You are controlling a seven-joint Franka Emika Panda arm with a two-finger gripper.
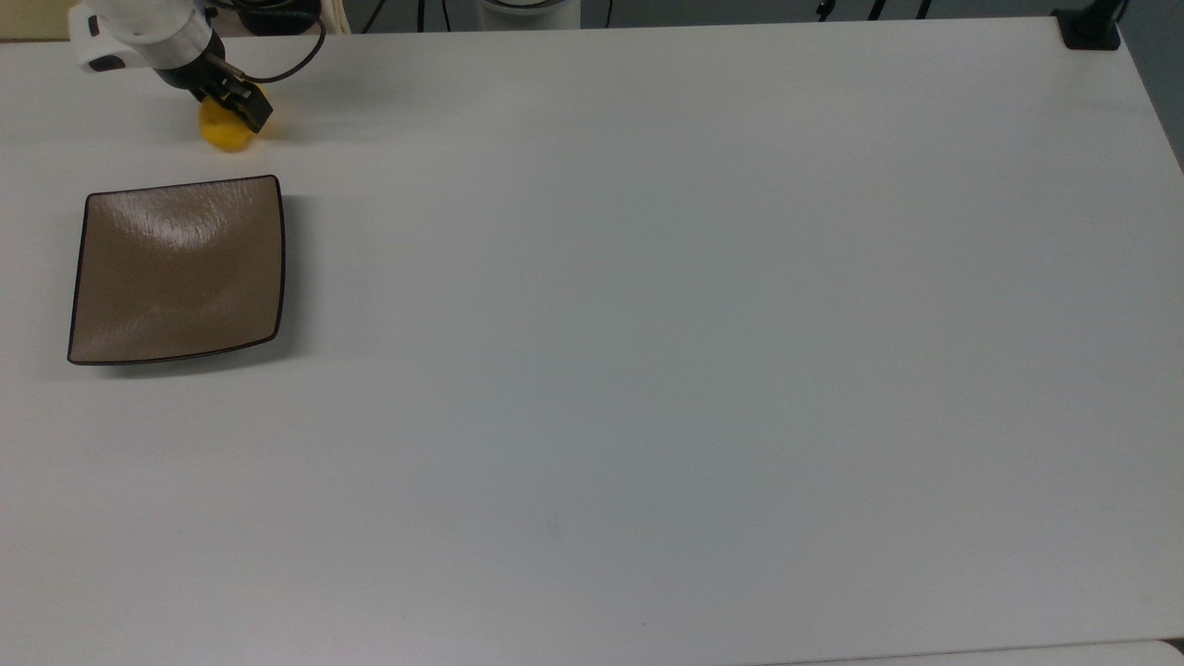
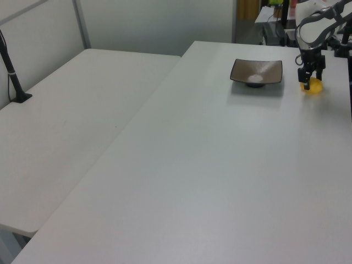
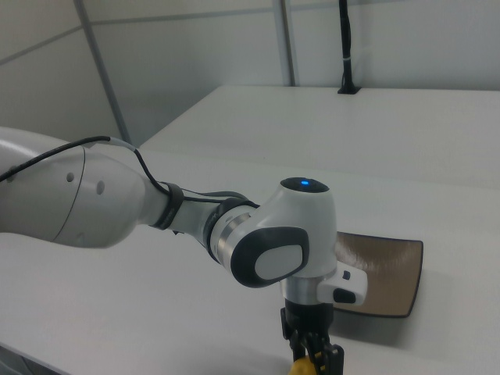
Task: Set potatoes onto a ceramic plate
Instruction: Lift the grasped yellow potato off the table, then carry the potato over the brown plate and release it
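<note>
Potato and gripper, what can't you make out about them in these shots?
- Top view: the gripper covers part of the potato, so contact is unclear.
- Left view: the fingers are too small to judge.
- Right view: the bottom edge cuts off the potato.

A lab or test room, by the look of it: a robot arm (image 3: pixel 117 207) works over a wide, plain white desk (image 1: pixel 647 370), with a second white desk (image 2: pixel 66 126) pushed against it, bare pale partition walls (image 3: pixel 195 70) behind, and a black camera pole (image 2: pixel 11 69) clamped at left of the left view.
</note>
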